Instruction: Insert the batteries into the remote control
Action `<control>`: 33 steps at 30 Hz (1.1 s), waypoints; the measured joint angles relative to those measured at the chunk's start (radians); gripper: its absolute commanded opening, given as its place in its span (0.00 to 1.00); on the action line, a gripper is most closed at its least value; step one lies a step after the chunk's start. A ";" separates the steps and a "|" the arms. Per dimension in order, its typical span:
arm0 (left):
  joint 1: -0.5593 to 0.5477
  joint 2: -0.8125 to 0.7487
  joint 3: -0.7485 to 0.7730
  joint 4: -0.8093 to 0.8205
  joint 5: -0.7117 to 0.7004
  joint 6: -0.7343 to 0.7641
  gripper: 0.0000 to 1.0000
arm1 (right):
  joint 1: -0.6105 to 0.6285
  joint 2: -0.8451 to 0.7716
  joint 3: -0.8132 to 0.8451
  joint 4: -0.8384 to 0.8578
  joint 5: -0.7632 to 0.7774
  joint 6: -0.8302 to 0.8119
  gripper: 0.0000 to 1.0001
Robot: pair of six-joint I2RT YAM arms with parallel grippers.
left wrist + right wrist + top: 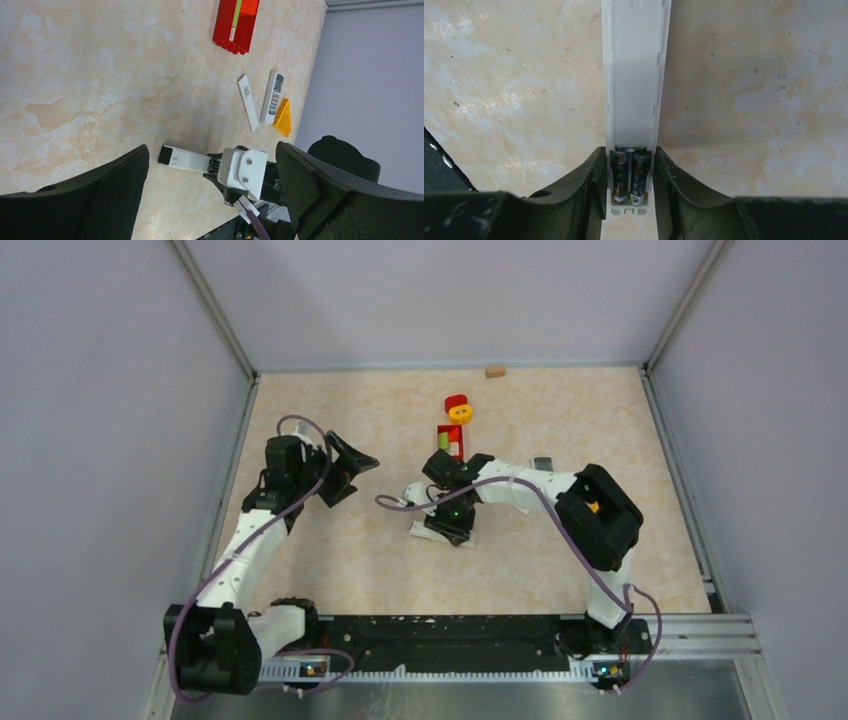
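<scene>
**Overhead, right wrist and left wrist views.** Your right gripper [629, 165] was opening, its fingers astride the white remote control [633, 70]. The remote control lay flat near the middle of the table [620, 540], well apart from every wall, with bare marbled tabletop showing on both sides of it. Your left gripper [212, 150] hung to the left of the remote control and apart from it, jaws spread wide with nothing between them. The remote control lay back-up with its compartment uncovered. Two batteries [640, 175] sat side by side in it at the end between the fingers [574, 195]. They were dark-cased with paler bands, and their lettering was too small to read. Only the right wrist view showed the batteries; overhead, the arm hid them. The left wrist view showed, to the right of the remote control, a flat white strip [248, 102], a second remote [273, 97] with buttons and an orange wedge [283, 117], lying close together. Beyond the remote control stood a red tray [236, 22], and far beyond it, by the back wall, a tan block [495, 370]
</scene>
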 measured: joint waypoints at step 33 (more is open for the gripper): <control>0.008 0.020 0.002 0.037 0.092 0.004 0.99 | -0.364 0.024 0.009 0.083 0.201 0.290 0.67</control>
